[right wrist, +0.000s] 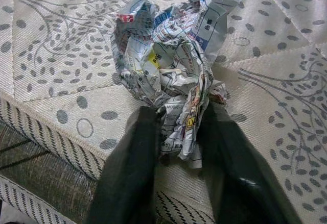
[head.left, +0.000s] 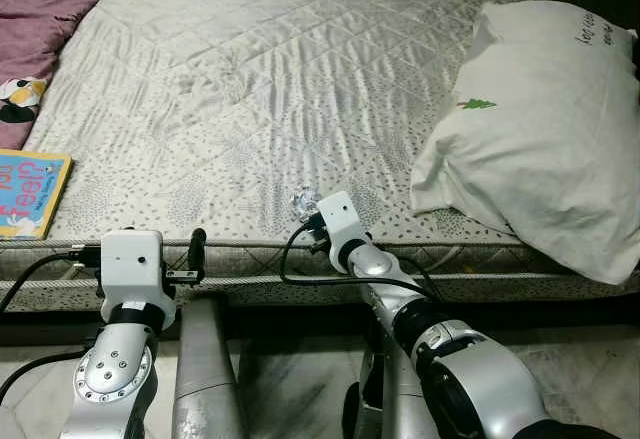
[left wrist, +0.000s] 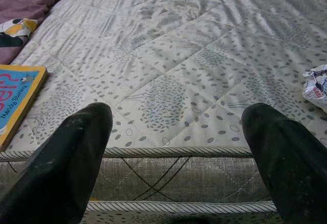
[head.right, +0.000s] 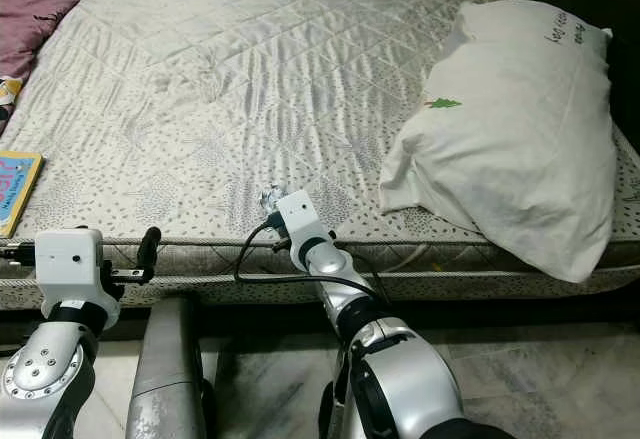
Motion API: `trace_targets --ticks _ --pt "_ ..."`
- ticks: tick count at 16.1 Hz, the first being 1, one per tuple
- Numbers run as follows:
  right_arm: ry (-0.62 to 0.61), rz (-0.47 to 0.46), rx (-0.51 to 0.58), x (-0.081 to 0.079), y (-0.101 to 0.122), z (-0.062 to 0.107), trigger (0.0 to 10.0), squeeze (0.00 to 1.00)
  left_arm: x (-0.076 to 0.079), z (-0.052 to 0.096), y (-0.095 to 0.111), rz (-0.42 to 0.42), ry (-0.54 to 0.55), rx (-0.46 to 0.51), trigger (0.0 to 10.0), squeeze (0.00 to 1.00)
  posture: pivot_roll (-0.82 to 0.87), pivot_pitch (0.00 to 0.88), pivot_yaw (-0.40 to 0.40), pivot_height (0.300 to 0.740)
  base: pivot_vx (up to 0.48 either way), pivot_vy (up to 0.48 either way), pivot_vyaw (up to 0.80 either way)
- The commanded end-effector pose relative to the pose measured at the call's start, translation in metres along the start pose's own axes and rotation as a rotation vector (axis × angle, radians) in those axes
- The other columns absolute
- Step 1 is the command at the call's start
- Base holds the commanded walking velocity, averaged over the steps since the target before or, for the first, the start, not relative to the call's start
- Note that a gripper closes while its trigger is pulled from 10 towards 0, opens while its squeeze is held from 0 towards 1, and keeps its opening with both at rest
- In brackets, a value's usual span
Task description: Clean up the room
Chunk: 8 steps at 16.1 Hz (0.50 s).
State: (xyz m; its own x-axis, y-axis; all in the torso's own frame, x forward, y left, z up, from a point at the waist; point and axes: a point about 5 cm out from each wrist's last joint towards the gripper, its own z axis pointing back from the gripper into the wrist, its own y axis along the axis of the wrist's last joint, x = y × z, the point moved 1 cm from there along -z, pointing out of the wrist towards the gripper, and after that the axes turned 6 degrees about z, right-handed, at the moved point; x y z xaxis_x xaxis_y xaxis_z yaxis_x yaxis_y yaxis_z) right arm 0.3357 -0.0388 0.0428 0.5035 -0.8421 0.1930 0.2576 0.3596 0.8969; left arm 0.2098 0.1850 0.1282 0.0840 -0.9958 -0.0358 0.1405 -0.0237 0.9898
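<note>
A crumpled ball of printed newspaper point(right wrist: 168, 60) lies on the pale quilted mattress point(head.left: 250, 79), close to its front edge point(head.left: 302, 200). My right gripper point(right wrist: 179, 117) reaches over that edge, and its two black fingers are shut on the lower part of the paper ball. My left gripper point(left wrist: 179, 114) hovers at the mattress edge further left, open with nothing between its fingers. The paper ball point(left wrist: 317, 81) also lies off to its side in the left wrist view.
A large white pillow point(head.left: 550, 129) lies on the right of the mattress. A blue and yellow book point(head.left: 30, 192) sits at the front left corner. A purple blanket point(head.left: 40, 9) with small black, white and yellow items point(head.left: 20, 94) covers the far left.
</note>
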Motion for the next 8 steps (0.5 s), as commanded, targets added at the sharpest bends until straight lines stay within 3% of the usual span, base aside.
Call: trace_targets --ticks 1,8 --pt "0.003 -0.005 0.005 0.0010 0.0035 -0.0012 0.0 0.00 -0.0019 -0.0005 -0.0029 -0.006 0.014 -0.007 10.0 0.00 0.25 0.093 -0.090 0.510 0.000 0.000 0.00" --pt "-0.020 -0.020 0.031 0.0062 0.0077 -0.0012 0.0 0.00 -0.0020 -0.0031 -0.0021 -0.005 0.023 0.000 10.0 0.00 0.25 0.091 -0.092 0.510 0.000 0.000 0.00"
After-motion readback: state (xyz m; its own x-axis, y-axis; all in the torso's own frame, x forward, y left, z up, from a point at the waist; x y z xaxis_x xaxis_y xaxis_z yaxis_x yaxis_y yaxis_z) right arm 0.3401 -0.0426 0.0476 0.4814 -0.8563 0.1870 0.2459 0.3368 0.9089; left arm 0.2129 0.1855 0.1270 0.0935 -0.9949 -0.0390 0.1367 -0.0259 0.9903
